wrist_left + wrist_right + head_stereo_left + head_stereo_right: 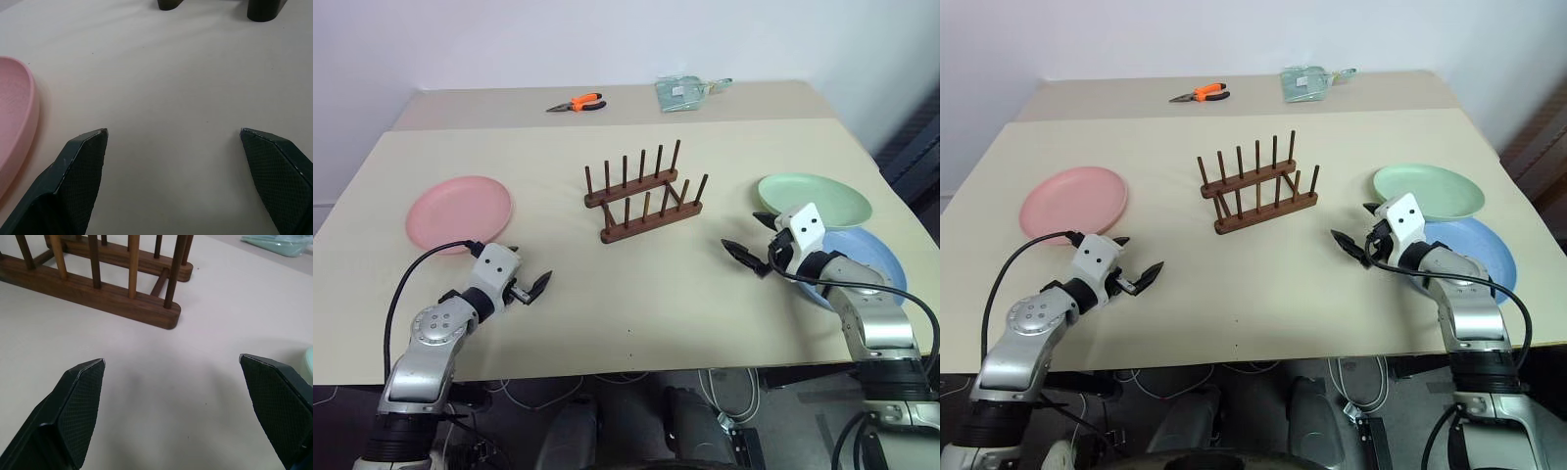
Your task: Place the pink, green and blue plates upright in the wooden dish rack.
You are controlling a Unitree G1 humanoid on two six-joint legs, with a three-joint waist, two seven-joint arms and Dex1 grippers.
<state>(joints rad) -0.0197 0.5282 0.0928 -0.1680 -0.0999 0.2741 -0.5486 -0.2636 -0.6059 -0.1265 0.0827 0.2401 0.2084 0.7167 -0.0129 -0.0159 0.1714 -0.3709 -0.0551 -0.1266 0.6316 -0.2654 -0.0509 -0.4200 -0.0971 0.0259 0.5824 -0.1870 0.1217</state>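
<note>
The pink plate [459, 210] lies flat at the table's left. On the right lies the green plate [815, 199], its near edge overlapping the blue plate [873, 257], which my right arm partly covers. An empty wooden dish rack [644, 193] stands in the middle, its pegs upright. My left gripper [527, 269] hovers open just right of the pink plate's near rim [14, 112], holding nothing. My right gripper [749, 235] is open too, left of the green plate and pointing toward the rack [98, 289].
Orange-handled pliers [579, 102] and a pale green packet [683, 91] lie on a second table at the back. Bare tabletop [636, 284] runs between the two grippers and in front of the rack.
</note>
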